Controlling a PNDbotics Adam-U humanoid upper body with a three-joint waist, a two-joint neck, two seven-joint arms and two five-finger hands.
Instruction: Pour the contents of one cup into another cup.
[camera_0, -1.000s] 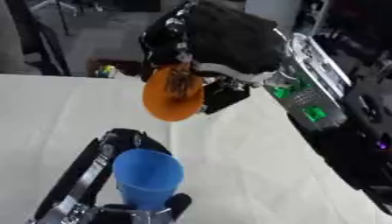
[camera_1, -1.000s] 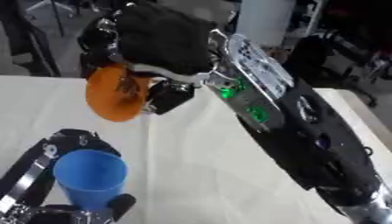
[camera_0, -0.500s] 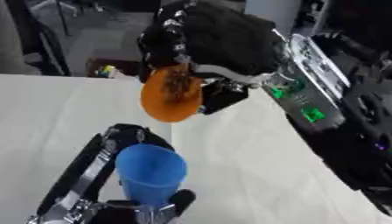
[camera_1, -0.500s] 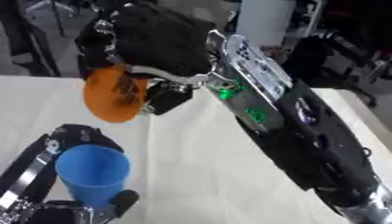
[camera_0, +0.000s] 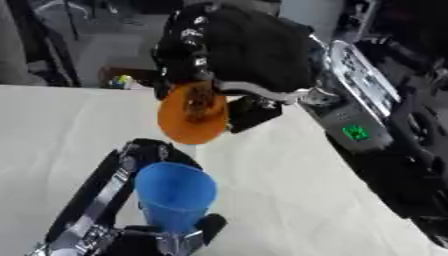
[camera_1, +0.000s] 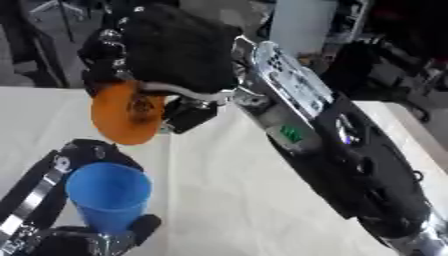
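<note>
Over a white-covered table (camera_0: 61, 125), the right hand (camera_0: 236, 55), fingers curled round an orange cup (camera_0: 192, 116), tips it above an upright blue cup (camera_0: 175, 195) gripped, apparently, by the left hand (camera_0: 122, 220).

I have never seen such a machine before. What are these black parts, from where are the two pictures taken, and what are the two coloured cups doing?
This is a humanoid robot's upper body, steered by a person. Both pictures come from a stereo camera in its head, looking down at a table under a white cloth; they show nearly the same scene. The black parts are its arms and hands. The right hand, coming from the upper right, grips an orange cup tipped on its side, mouth facing the camera. The left hand, at the bottom, holds a blue cup upright, below the orange one. What the orange cup holds cannot be made out.
</note>
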